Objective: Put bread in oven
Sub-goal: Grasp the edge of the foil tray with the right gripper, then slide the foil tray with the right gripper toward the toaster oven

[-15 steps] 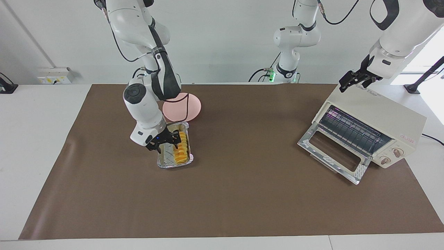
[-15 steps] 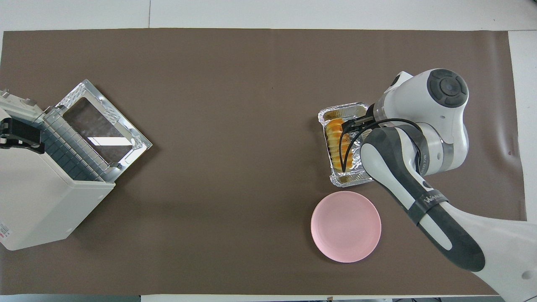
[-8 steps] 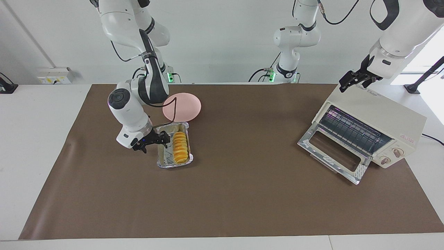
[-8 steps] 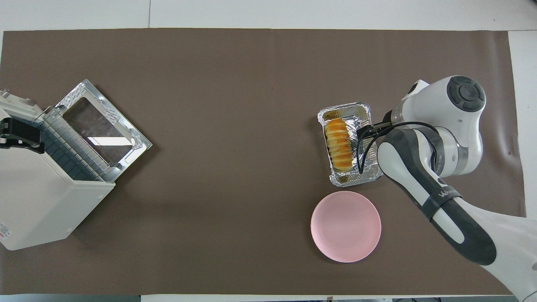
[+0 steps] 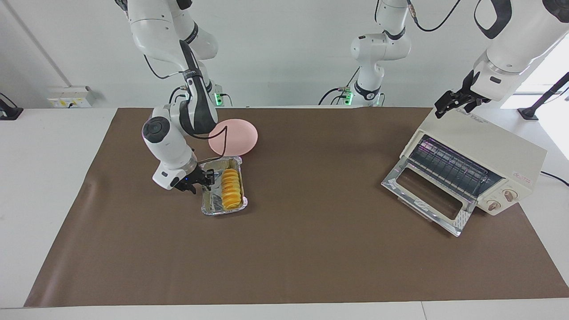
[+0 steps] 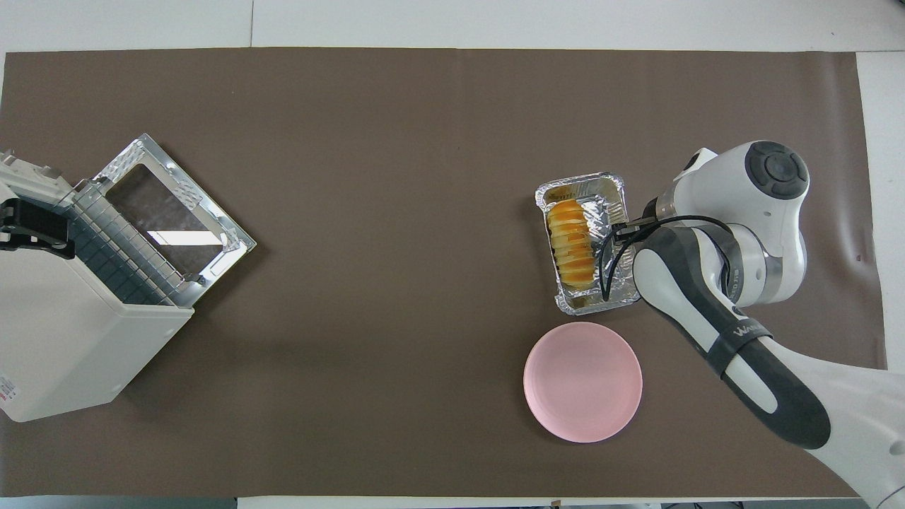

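Right gripper (image 5: 202, 181) sits low at the edge of the foil tray (image 5: 212, 205), on the side toward the right arm's end of the counter. Jaws look to be at the tray's long rim, but I cannot tell whether they are clenched on it or released. They are not on the bread (image 5: 231, 188).

Bread lies lengthwise in the tray, along the tray wall toward the left arm's end, ridges crosswise, golden yellow. In the overhead view the bread (image 6: 571, 242) fills about half the tray (image 6: 612, 194), with bare foil between it and the right gripper (image 6: 622, 231). A black cable loops from the right wrist over the tray.

Pink plate (image 5: 242, 130) sits just beside the tray, nearer to the robots, apart from it. In the overhead view the plate (image 6: 582, 382) lies flat on the brown mat (image 6: 396, 318).

Left gripper (image 5: 452, 103) hangs over the top corner of the oven (image 5: 498, 153), jaws released and spread, holding nothing. Left arm waits there. From overhead only the left gripper's (image 6: 28, 227) black body shows, over the top of the oven (image 6: 63, 346).

Oven stands at the left arm's end of the counter, well apart from the tray, turned at an angle. Its glass door (image 5: 426, 195) is dropped fully open, wire rack (image 5: 449, 164) visible inside, two knobs (image 5: 501, 200) on the front. Bread is not in the oven.
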Available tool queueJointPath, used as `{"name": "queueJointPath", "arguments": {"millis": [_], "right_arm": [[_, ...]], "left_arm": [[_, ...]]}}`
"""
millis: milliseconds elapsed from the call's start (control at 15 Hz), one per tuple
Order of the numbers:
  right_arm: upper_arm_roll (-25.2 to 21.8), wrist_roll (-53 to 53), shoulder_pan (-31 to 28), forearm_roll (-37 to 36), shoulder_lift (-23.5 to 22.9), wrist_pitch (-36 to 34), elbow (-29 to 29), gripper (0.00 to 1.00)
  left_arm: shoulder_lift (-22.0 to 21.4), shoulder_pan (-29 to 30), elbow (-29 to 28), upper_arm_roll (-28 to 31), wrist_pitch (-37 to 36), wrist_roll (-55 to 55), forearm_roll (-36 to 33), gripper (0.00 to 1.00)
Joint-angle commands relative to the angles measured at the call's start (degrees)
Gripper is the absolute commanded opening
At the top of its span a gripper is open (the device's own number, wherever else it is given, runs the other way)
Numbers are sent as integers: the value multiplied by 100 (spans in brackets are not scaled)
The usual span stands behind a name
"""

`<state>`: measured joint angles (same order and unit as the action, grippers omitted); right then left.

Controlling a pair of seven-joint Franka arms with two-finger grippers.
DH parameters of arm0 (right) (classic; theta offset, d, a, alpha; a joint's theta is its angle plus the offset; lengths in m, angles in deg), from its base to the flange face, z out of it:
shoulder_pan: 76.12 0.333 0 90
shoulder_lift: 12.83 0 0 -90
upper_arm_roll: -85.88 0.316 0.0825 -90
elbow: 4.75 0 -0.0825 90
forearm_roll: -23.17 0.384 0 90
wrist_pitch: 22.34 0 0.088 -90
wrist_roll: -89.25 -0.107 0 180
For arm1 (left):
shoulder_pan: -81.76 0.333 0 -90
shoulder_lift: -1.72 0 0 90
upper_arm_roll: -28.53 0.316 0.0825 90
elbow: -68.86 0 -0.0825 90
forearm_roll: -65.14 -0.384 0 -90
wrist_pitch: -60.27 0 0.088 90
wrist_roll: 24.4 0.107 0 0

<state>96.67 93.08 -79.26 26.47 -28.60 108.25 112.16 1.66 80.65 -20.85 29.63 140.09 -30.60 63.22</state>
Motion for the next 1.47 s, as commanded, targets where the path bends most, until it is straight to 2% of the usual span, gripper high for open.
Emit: {"name": "queueJointPath", "arguments": {"millis": [0, 400, 600, 667, 867, 1067, 1200, 1400], "right_arm": [[72, -286, -29, 30, 143, 81, 96, 0], [133, -523, 15, 39, 179, 45, -80, 0], [572, -1206, 76, 354, 109, -199, -736, 0], [616, -1662, 346, 408, 4, -296, -1105, 0], [599, -3042, 1085, 356, -882, -596, -2546, 0], [538, -3931, 1780, 111, -1787, -237, -3417, 0], [512, -4223, 2027, -118, -2035, -78, -3587, 0], [494, -4503, 2265, -172, -2185, 369, -3482, 0]], "left_arm": [[-162, 6, -170, 21, 104, 22, 78, 100], [-162, 6, -170, 21, 104, 22, 78, 100], [-162, 6, -170, 21, 104, 22, 78, 100], [-162, 6, -170, 21, 104, 22, 78, 100], [-162, 6, -170, 21, 104, 22, 78, 100], [-162, 6, -170, 21, 104, 22, 78, 100], [-162, 6, -170, 21, 104, 22, 78, 100], [-162, 6, -170, 21, 104, 22, 78, 100]]}}
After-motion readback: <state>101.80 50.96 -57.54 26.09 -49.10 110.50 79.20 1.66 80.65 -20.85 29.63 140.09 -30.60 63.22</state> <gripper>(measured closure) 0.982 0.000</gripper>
